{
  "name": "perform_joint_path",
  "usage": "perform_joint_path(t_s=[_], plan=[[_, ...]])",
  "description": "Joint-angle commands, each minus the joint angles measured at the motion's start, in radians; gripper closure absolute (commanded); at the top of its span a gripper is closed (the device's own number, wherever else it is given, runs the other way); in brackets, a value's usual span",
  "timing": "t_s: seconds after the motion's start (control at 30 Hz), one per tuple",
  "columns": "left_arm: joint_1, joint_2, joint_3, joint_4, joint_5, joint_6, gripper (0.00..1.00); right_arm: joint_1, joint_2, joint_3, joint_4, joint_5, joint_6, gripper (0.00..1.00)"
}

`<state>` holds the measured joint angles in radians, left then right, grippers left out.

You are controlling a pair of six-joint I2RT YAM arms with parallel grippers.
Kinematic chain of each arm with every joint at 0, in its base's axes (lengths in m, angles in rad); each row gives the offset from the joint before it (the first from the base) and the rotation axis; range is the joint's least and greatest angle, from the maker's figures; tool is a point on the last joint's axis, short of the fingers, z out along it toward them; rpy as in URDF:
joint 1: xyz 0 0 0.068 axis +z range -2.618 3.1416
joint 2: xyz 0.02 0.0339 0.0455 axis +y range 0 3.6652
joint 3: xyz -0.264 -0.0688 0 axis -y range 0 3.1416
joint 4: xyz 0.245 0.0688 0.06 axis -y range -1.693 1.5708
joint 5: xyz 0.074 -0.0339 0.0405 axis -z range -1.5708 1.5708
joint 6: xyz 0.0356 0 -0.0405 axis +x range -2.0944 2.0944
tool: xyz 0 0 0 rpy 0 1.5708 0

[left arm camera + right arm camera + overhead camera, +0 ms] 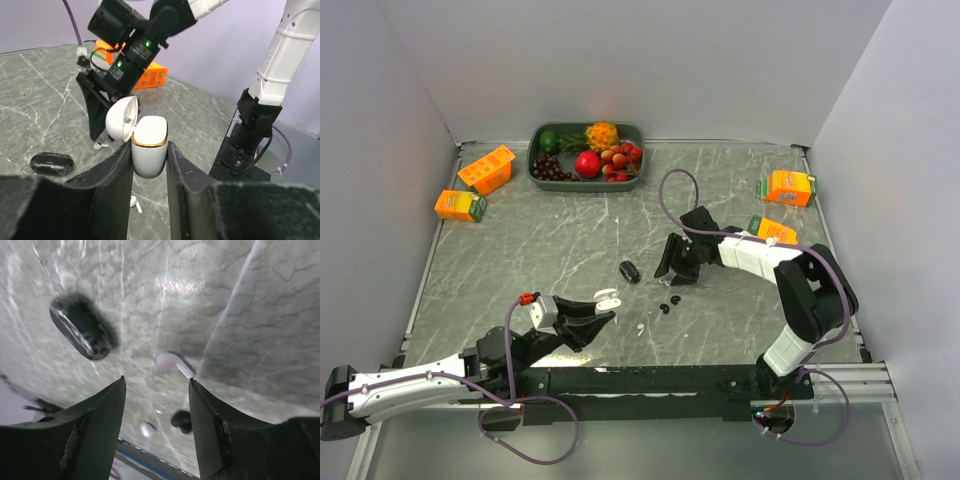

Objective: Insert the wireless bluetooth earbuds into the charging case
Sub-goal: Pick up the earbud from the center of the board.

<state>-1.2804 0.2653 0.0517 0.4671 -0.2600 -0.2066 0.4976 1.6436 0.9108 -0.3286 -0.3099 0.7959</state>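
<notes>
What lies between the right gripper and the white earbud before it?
A small white piece and a black ear tip: the right wrist view shows them on the table between the open right gripper and the white earbud. The black case lies aside.

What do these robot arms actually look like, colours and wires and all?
Both the left arm and right arm have white shells with black joints. Purple cables loop along them. The fingers are black wedge-shaped plates. Green lights glow on the right wrist.

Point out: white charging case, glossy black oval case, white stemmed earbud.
White charging case [149, 150]: left wrist view, body front.
Glossy black oval case [80, 334]: right wrist view, top middle.
White stemmed earbud [168, 362]: right wrist view, bulb end.
</notes>
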Motion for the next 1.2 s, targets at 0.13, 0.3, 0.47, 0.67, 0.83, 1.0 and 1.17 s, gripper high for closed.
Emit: perform_joint_path(t_s=[0.13,0.3,0.47,0.67,0.83,1.0,1.17], plan=[[-0.008,-0.005,0.004,0.056,-0.002,0.004,0.99,0.044,-0.139,0.189,-0.244,0.21,-0.443,0.45],[-0.008,0.009,0.013,0.065,0.005,0.015,0.99,0.108,-0.111,0.14,-0.167,0.288,-0.61,0.51],[-0.008,0.003,0.028,0.033,0.028,0.0,0.99,0.139,-0.054,0.097,-0.098,0.307,-0.682,0.51],[-0.01,-0.028,0.027,0.01,0.024,-0.005,0.99,0.183,-0.047,0.12,-0.069,0.301,-0.705,0.37],[-0.011,-0.009,0.028,0.021,0.03,-0.008,0.99,0.219,0.039,0.171,-0.095,0.348,-0.716,0.38],[-0.013,-0.017,0.03,0.008,0.03,-0.014,0.99,0.228,0.091,0.184,-0.092,0.345,-0.709,0.41],[-0.014,-0.034,0.027,-0.007,0.019,-0.016,0.99,0.229,0.099,0.178,-0.081,0.351,-0.704,0.44]])
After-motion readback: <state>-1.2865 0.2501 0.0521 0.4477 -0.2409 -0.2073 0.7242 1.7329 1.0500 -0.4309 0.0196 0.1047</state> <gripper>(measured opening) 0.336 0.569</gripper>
